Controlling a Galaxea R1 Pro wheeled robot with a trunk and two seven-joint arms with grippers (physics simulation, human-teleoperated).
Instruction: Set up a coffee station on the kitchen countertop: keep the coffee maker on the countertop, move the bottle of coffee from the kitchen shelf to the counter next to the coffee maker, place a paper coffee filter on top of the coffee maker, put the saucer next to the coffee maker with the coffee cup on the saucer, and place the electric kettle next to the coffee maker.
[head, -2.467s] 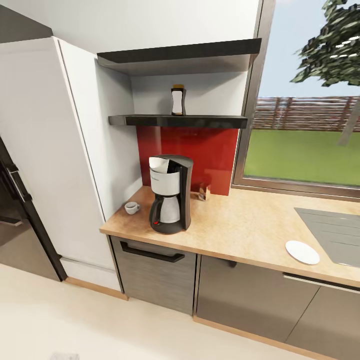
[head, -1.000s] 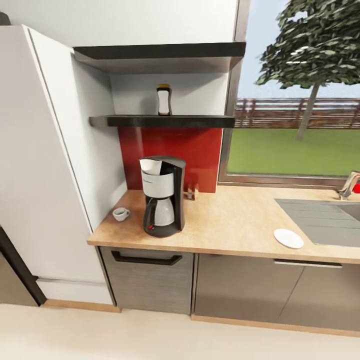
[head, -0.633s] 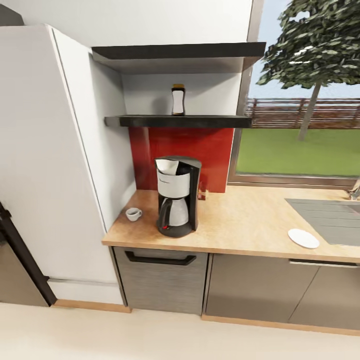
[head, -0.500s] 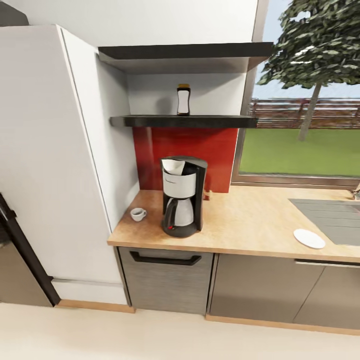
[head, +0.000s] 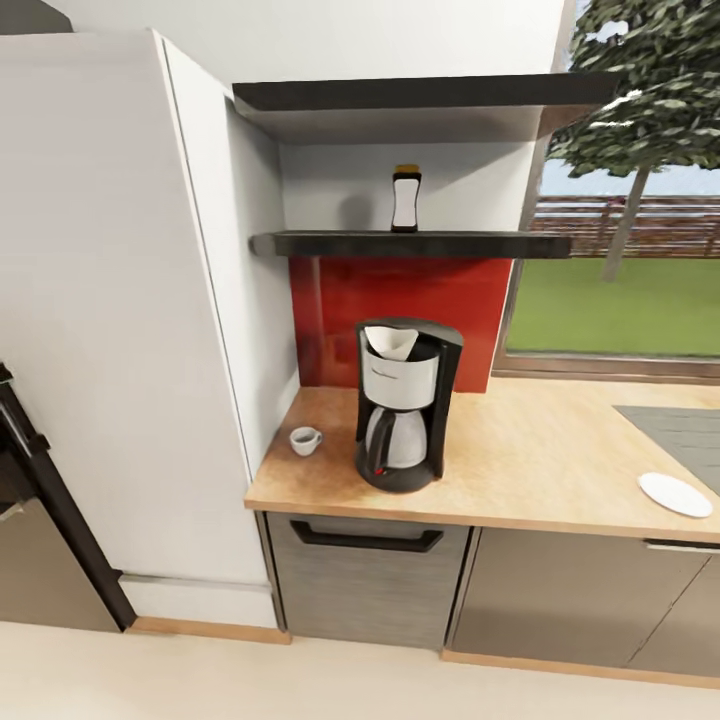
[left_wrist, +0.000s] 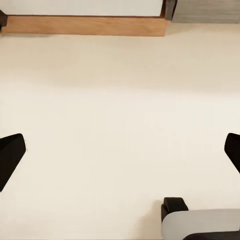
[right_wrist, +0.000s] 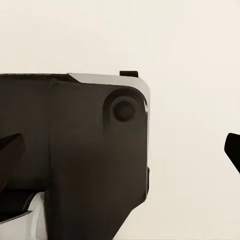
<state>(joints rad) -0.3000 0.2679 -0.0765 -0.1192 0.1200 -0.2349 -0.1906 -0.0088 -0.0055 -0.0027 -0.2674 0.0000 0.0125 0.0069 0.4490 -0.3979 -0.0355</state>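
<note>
Here you face a kitchen corner: a long light-wood desk (head: 520, 460) runs over grey cabinet fronts (head: 365, 580), with a tall white cabinet (head: 110, 320) at its left end and a window (head: 625, 280) onto grass and a tree at the far right. The floor (head: 300, 680) is pale cream.

The coffee maker (head: 405, 405) stands upright on the desk near its left end, black with a brushed-steel front, a steel carafe and a small red switch at its base. The paper coffee filter (head: 392, 342), a white cone, sits in its top. Just left of it, apart from it, the coffee cup (head: 304, 440) rests on the desk, small and white. The saucer (head: 675, 494) lies well to the right, near the front edge, beside the steel sink (head: 680, 435). The bottle of coffee (head: 405, 199), dark with a yellow cap and white label, stands on the kitchen shelf (head: 400, 243) above the red backsplash (head: 400, 315).

Your left claw (left_wrist: 120, 155) hangs over bare floor with fingers spread wide, empty. Your right claw (right_wrist: 120, 150) is likewise spread and empty, above a dark part of the robot's body (right_wrist: 75, 150). Both are well away from the desk items.
</note>
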